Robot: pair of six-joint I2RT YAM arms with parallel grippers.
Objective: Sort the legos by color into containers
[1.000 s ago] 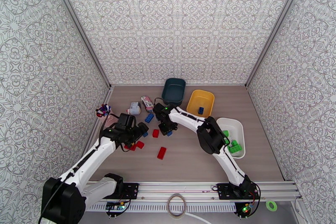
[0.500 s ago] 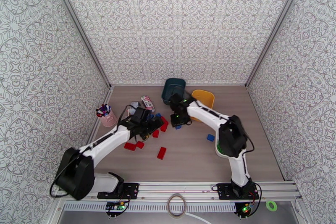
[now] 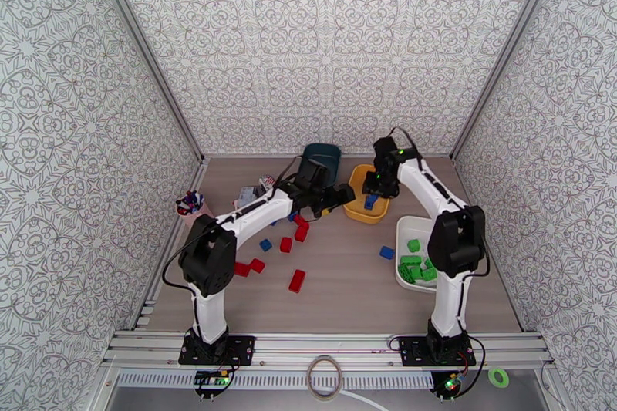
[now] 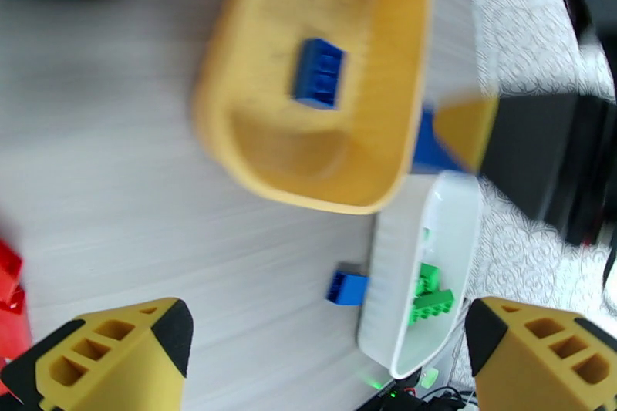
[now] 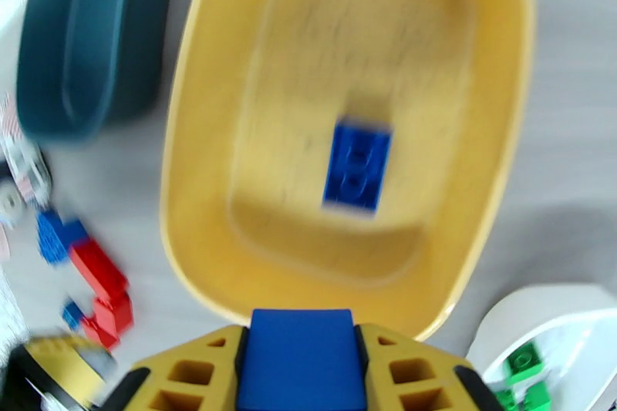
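Blue lego (image 5: pixel 302 347) cropped in right pincer (image 5: pixel 302 362)

Three containers: teal bin (image 3: pixel 332 152), yellow bin (image 3: pixel 356 210), white tray (image 3: pixel 424 226). About six red legos (image 3: pixel 296 280). One blue lego (image 3: pixel 386 252) at the tray's nine o'clock.

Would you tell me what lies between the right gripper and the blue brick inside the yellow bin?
Only bare floor of the yellow bin, in the right wrist view; the right gripper holds a second blue brick.
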